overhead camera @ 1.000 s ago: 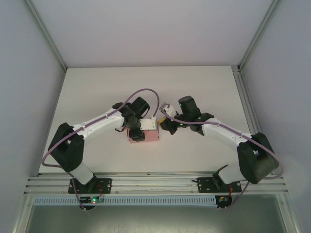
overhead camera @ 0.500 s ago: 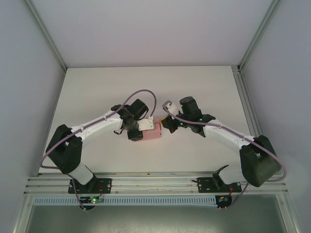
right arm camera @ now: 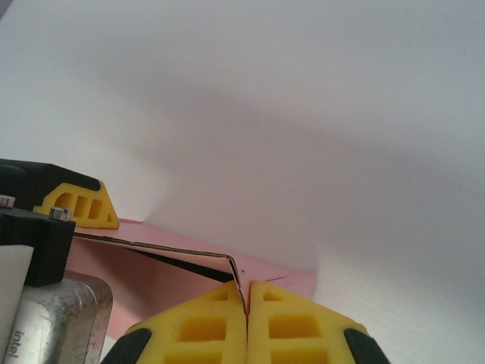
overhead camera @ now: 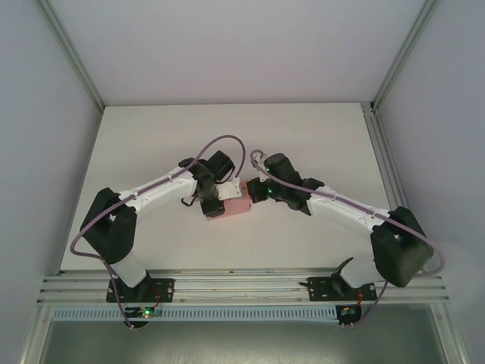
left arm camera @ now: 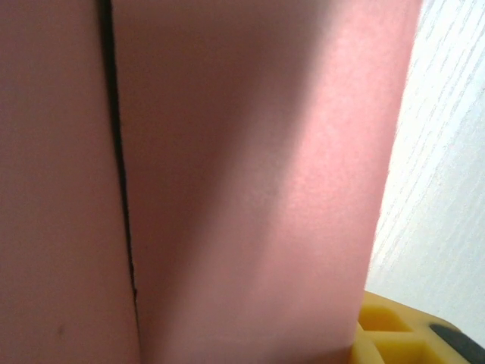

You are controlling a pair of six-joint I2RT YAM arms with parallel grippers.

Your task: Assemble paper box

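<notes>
The paper box [overhead camera: 238, 206] is a small pink card box lying mid-table between both arms. My left gripper [overhead camera: 217, 203] is over its left end. In the left wrist view the paper box [left arm camera: 250, 182] is very close, with a dark slit down its left side, and one yellow fingertip [left arm camera: 394, 334] presses against its lower right edge. My right gripper [overhead camera: 255, 192] meets the box's right end. In the right wrist view its two yellow fingers [right arm camera: 189, 326] are shut together, with a raised pink flap's folded edge [right arm camera: 236, 267] running down into the seam between them.
The white table [overhead camera: 318, 136] has bare surface behind and to both sides of the box. Aluminium rails [overhead camera: 242, 284] run along the near edge, by the arm bases. The left gripper's other yellow finger [right arm camera: 76, 205] and camera housing [right arm camera: 53, 318] sit close to the right fingers.
The left gripper's jaws have narrowed onto the box. The right gripper has turned at the box's right end. The box has shifted slightly to the right.
</notes>
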